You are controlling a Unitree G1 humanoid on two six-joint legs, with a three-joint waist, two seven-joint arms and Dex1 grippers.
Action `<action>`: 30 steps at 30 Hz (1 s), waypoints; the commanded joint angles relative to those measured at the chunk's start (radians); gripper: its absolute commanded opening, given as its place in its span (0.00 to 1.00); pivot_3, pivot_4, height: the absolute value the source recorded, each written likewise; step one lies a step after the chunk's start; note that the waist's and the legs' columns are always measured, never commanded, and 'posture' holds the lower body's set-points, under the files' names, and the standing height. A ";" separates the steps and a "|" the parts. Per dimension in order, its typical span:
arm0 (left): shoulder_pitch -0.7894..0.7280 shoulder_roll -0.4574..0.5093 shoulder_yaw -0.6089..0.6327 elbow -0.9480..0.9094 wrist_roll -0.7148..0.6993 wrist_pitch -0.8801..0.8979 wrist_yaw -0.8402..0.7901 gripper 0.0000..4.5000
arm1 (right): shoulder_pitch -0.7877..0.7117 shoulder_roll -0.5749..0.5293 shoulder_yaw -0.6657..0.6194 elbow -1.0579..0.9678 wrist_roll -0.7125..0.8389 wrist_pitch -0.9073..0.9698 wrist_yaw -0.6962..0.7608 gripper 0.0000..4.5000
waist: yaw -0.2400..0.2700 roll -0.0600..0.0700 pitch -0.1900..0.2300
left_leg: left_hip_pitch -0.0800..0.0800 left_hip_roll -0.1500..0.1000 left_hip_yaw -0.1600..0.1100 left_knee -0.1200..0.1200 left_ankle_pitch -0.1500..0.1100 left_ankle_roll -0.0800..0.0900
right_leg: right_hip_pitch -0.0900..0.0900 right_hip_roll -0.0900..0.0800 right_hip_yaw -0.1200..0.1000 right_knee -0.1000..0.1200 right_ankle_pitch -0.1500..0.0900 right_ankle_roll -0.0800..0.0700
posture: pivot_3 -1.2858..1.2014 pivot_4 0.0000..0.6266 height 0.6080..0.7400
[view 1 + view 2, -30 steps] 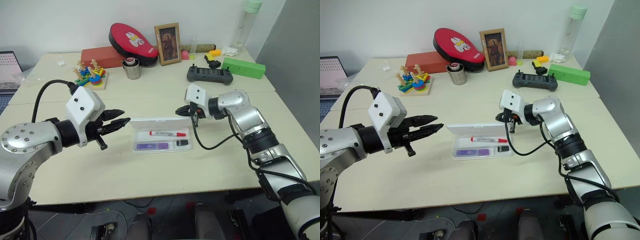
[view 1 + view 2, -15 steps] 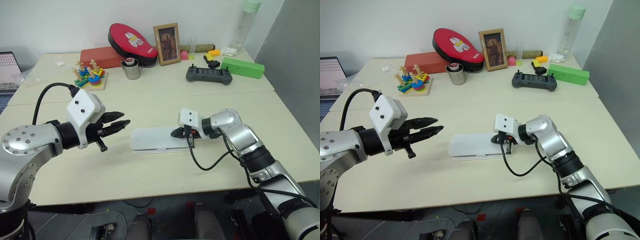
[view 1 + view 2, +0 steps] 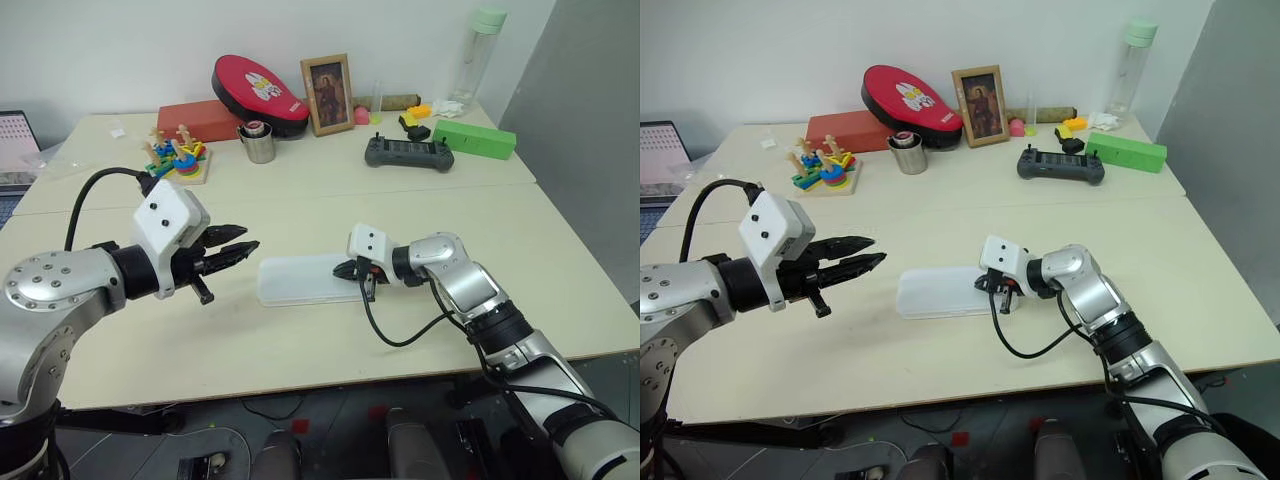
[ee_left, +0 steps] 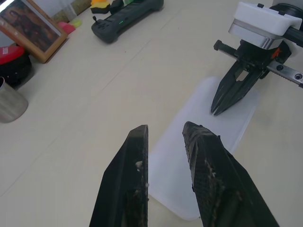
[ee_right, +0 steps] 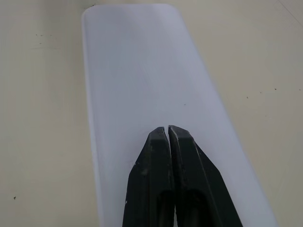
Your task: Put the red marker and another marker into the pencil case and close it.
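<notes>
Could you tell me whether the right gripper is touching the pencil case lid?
Touching: in the left wrist view, the right gripper, fingers shut, rests its tips on the closed pencil case lid, no gap visible.

You see the pencil case [image 3: 305, 279]: smooth, semi-matt white plastic, lid translucent-looking. Table [image 3: 300, 340]: matt pale laminate w/ small dark specks. Right gripper [image 5: 168, 130] fingers: smooth black plastic, slight sheen. Left gripper [image 4: 165, 132] fingers: black, rougher, scuffed w/ pale marks. Cup [image 3: 260, 146]: brushed metal. Photo frame [image 3: 327, 93]: wood, glossy front. Green box [image 3: 474, 138]: matt.
</notes>
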 commanded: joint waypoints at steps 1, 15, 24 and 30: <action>0.047 -0.019 0.018 -0.004 0.026 -0.038 0.021 0.27 | -0.015 -0.009 -0.034 -0.084 0.028 0.097 -0.002 0.01 | 0.000 0.000 0.000 | 0.000 0.000 0.000 0.000 0.000 0.000 | 0.000 0.000 0.000 0.000 0.000 0.000 | 0.52 0.24 1.00; 0.164 -0.349 0.098 0.063 0.096 -0.175 0.293 0.27 | 0.123 -0.102 -0.312 -0.486 0.215 0.411 -0.144 0.01 | 0.026 0.000 0.001 | -0.013 0.000 -0.001 -0.004 -0.001 0.000 | -0.010 0.000 -0.001 -0.005 0.004 -0.005 | 0.52 0.24 1.00; 0.225 -0.442 0.092 0.136 0.192 -0.267 0.396 0.27 | 0.260 -0.043 -0.441 -0.556 0.204 0.504 -0.423 0.01 | 0.033 -0.001 0.001 | -0.012 0.000 0.000 -0.003 -0.001 -0.001 | -0.010 0.000 -0.001 -0.003 0.002 0.000 | 0.52 0.24 1.00; 0.260 -0.508 0.099 0.157 0.225 -0.307 0.460 0.27 | 0.362 0.024 -0.496 -0.568 0.178 0.497 -0.608 0.01 | 0.034 -0.001 0.001 | -0.012 0.000 0.000 -0.002 -0.001 -0.001 | -0.010 0.000 -0.001 -0.003 0.002 0.001 | 0.52 0.24 1.00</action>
